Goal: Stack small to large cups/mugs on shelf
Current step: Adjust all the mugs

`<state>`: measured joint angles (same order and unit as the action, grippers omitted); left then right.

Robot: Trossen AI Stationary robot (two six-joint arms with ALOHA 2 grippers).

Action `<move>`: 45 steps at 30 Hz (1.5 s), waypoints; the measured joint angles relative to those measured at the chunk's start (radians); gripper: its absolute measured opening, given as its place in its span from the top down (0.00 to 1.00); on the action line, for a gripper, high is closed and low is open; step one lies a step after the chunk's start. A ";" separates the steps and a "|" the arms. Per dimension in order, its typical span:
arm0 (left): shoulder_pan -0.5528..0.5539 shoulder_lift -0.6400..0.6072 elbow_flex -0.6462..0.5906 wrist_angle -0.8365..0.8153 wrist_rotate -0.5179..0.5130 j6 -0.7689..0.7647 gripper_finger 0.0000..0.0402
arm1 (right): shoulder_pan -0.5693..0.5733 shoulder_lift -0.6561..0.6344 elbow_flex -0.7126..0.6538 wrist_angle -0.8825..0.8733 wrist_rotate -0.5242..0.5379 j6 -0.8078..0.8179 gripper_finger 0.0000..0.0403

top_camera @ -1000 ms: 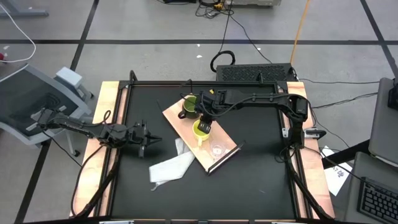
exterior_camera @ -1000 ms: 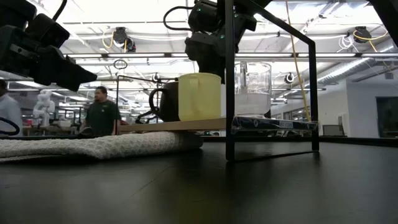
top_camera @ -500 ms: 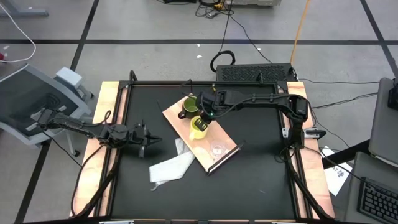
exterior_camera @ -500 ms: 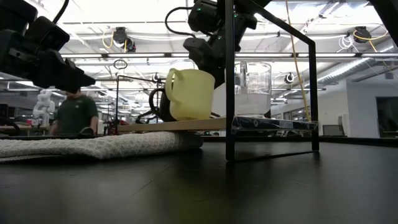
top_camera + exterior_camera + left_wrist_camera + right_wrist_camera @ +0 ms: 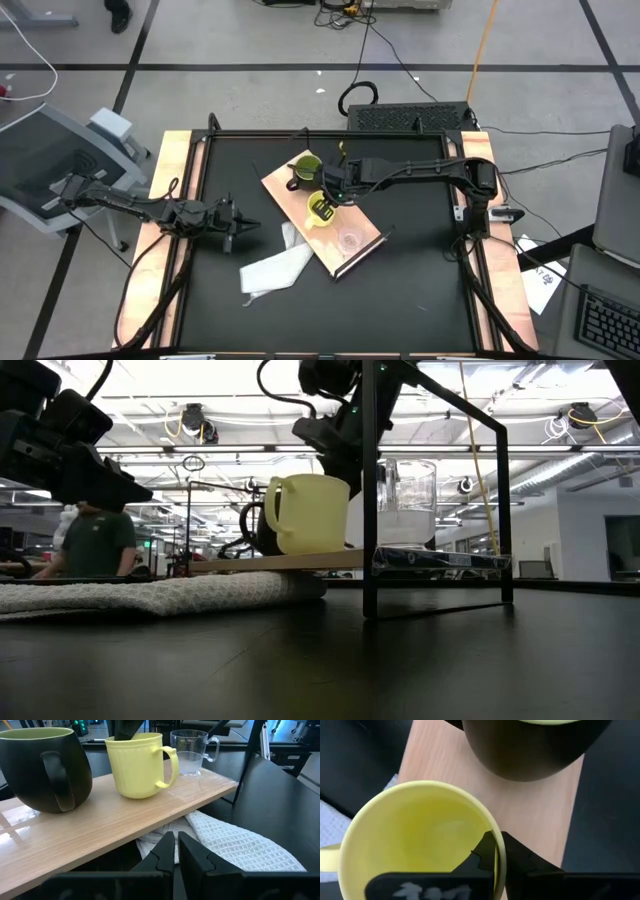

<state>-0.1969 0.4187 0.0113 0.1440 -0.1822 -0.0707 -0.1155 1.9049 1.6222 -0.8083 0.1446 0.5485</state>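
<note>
While the black bench (image 5: 400, 270) carries it, the light-wood shelf (image 5: 290, 190) lies slanted near mid-bench, one edge over a white cloth (image 5: 275, 265). On the shelf, in a row: olive-green mug (image 5: 305, 168), yellow mug (image 5: 320, 209) in the middle, clear cup (image 5: 349, 239) near the dark-edged end. Right tool (image 5: 496, 851) pinches the yellow mug's rim, one finger inside, one outside. Left tool (image 5: 176, 854) hovers by the cloth, fingers pressed together, holding nothing.
</note>
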 joint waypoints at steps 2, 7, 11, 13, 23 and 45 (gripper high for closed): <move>0.000 0.000 0.000 0.000 0.000 -0.009 0.94 | 0.010 0.000 0.000 -0.010 0.023 0.000 0.99; 0.000 0.000 0.000 0.000 0.000 -0.012 0.94 | 0.035 0.000 0.000 -0.011 0.048 0.008 0.99; 0.000 0.000 0.000 0.001 0.000 -0.013 0.94 | 0.044 0.000 0.000 -0.012 0.057 0.009 0.99; 0.000 0.000 0.000 0.001 0.000 -0.014 0.94 | 0.046 0.000 0.000 -0.012 0.068 0.016 0.99; 0.000 0.000 0.000 -0.001 0.000 -0.023 0.94 | 0.046 0.000 0.000 -0.007 0.064 0.034 0.98; 0.000 0.000 0.000 -0.013 0.000 -0.034 0.94 | 0.052 0.005 -0.004 0.092 0.038 0.040 0.76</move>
<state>-0.1970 0.4187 0.0113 0.1307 -0.1822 -0.1048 -0.0635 1.9102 1.6180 -0.7165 0.1831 0.5886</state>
